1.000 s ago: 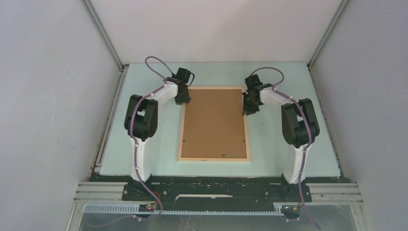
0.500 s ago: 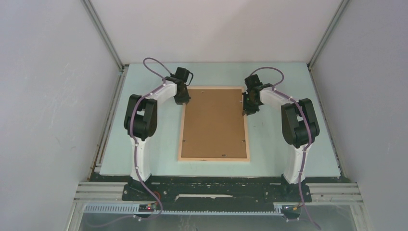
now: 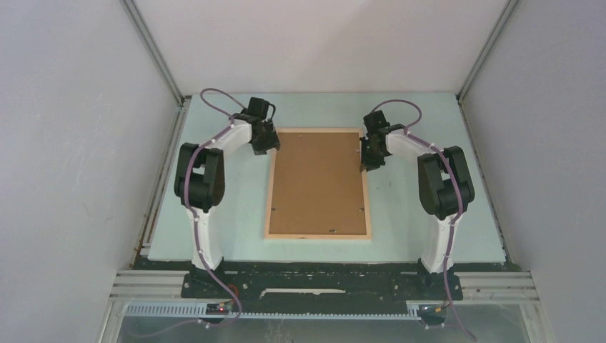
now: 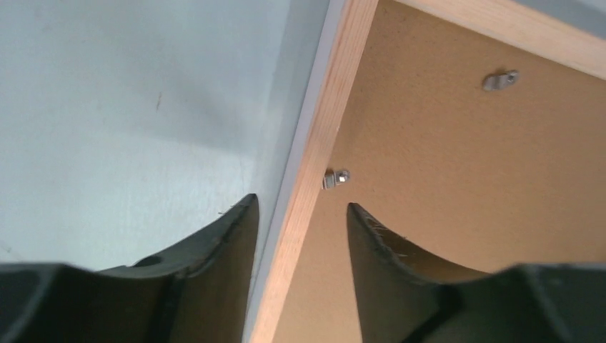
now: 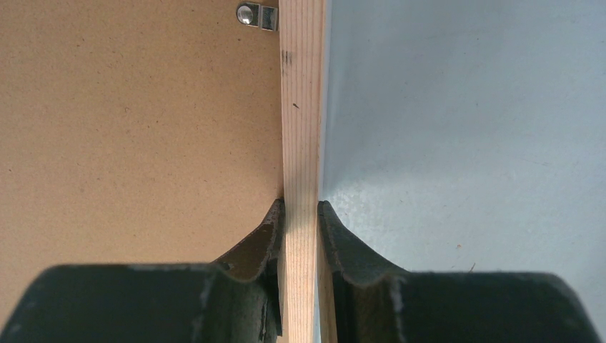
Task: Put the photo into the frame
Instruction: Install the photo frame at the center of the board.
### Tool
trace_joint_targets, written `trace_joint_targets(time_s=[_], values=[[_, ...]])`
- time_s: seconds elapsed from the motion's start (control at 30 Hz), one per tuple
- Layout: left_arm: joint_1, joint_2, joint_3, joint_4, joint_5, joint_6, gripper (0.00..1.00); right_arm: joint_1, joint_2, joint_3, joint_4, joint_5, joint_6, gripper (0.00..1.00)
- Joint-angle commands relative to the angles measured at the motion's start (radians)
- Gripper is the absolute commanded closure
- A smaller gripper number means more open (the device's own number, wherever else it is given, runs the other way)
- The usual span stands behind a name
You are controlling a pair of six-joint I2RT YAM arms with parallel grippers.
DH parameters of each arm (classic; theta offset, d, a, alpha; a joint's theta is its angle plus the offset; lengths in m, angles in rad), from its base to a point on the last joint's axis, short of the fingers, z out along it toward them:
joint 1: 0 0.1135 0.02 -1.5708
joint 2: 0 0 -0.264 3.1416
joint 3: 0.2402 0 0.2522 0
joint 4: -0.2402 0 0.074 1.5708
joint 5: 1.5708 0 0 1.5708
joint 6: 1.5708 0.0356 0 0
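Green table [image 3: 214, 214], clips [image 4: 336, 177] on photo [image 3: 318, 182], right pincer [image 5: 300, 214] gripping flat frame [image 3: 319, 235]

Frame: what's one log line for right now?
left fingers: open, astride frame | right fingers: shut on frame | photo: inside frame, board side up

A pale green tabletop [image 3: 429, 214] forms the floor of a booth, enclosed by plain white walls [image 3: 321, 43] at the back and both sides, with aluminium posts [image 3: 154, 50] running up the two far corners. Along the near edge lies a black base plate [image 3: 371, 280]. Nearer still, a grey slotted cable duct [image 3: 321, 311] runs left to right, and aluminium rails [image 3: 143, 284] sit at either end of the plate.
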Motion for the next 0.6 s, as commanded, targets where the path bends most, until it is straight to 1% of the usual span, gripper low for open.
trace_joint_targets(time_s=[0.0,0.13,0.23,0.3,0.37,0.43,0.57], values=[[0.01,-0.207,-0.079,0.036,0.031,0.034,0.41,0.026,-0.017,0.014,-0.033,-0.032,-0.016,0.94],[0.01,-0.334,-0.194,0.034,0.031,0.071,0.34,0.024,-0.019,0.022,-0.044,-0.042,-0.011,0.91],[0.01,-0.416,-0.308,0.05,0.093,0.081,0.32,0.023,-0.019,0.027,-0.057,-0.039,-0.003,0.84],[0.001,-0.453,-0.392,0.101,0.128,0.082,0.3,0.02,-0.023,0.027,-0.06,-0.047,-0.002,0.8],[-0.008,-0.458,-0.435,0.109,0.125,0.093,0.3,0.018,-0.026,0.029,-0.063,-0.06,0.002,0.76],[-0.012,-0.45,-0.448,0.103,0.096,0.106,0.29,0.015,-0.029,0.03,-0.065,-0.076,0.004,0.73],[-0.02,-0.446,-0.466,0.109,0.093,0.094,0.27,0.012,-0.036,0.027,-0.071,-0.081,0.008,0.61]])
